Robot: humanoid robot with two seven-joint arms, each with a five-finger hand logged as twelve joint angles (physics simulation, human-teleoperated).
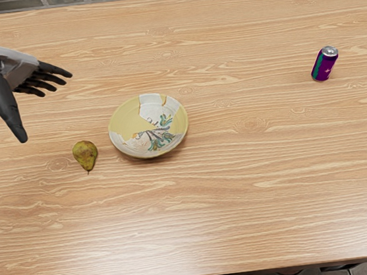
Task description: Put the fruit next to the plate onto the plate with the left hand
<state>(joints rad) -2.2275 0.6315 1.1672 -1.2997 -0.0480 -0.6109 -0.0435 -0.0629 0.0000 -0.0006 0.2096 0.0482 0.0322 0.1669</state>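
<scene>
A small green-brown pear (85, 154) lies on the wooden table just left of a yellow plate (123, 119) painted with white patches and a plant motif. My left hand (23, 83) comes in from the left edge and hovers above and behind the pear, well clear of it. Its dark fingers are spread, the thumb hanging down, and it holds nothing. The plate carries no fruit. No right arm shows.
A purple soda can (324, 63) stands at the far right of the table (256, 189). A brick wall runs along the table's far edge.
</scene>
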